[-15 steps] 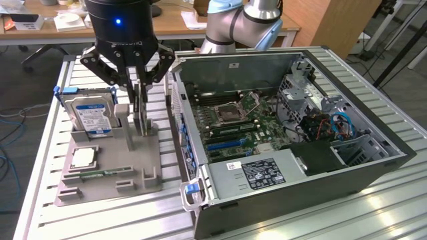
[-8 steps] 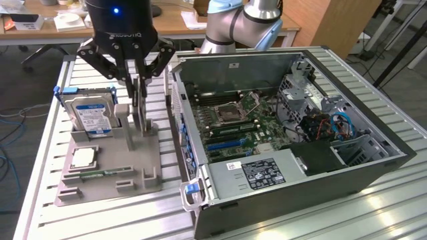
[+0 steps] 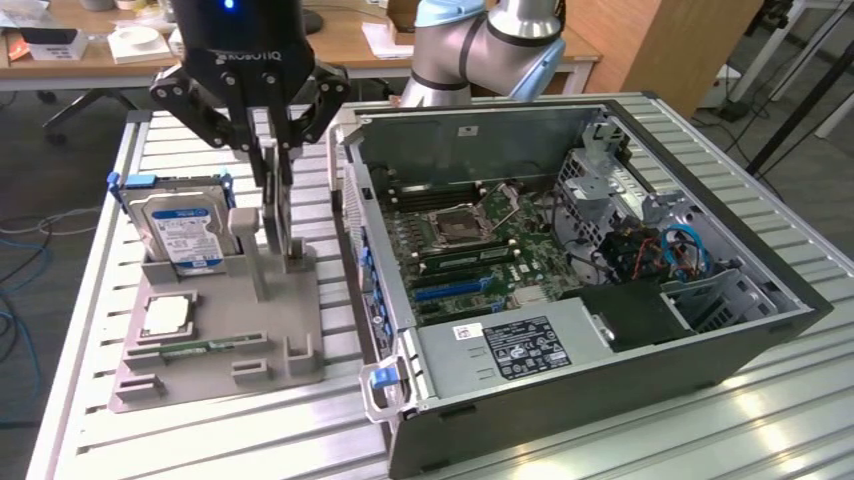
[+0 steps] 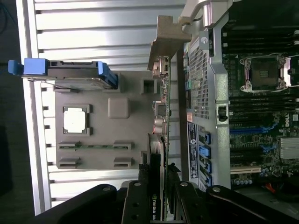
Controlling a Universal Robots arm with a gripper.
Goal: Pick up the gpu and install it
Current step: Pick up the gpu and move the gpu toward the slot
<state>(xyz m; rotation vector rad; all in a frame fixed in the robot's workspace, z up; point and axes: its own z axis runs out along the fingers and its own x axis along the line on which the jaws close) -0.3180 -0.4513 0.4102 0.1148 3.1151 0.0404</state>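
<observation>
1. on my exterior feed the gripper (image 3: 271,150) hangs at 12 o'clock above the grey holder tray (image 3: 214,345). its black links are splayed and its tips drawn in to a narrow v.
2. the gpu (image 3: 280,215) stands on edge in that tray, with its top edge up between the tips.
3. on the wrist feed i see a finger (image 4: 174,186) pressed flat on each face of the gpu (image 4: 159,140). the jaws are mostly closed and clamped on it.
4. the card's silvery bracket (image 4: 166,39) is at the end far from the fingers.
5. i cannot tell whether the bottom edge has left its slot.
6. at 9 o'clock from the gpu, an upright grey post (image 3: 244,240) stands just beside it, leaving little room. the hard drive (image 3: 180,230) leans in its cradle beyond the post, near but apart.
7. at 3 o'clock is the rim of the computer case (image 3: 350,180). a strip of tray and slatted table (image 3: 80,330) lies between it and the card.
8. the case lies open side up, with the motherboard (image 3: 467,230) exposed. the blue slots (image 3: 447,290) are at 4 o'clock from the gpu, with open room above them.
9. the cpu chip (image 3: 163,317) lies flat and the memory stick (image 3: 200,347) stands on edge at 7 o'clock, low and well apart from the card's edges.
</observation>
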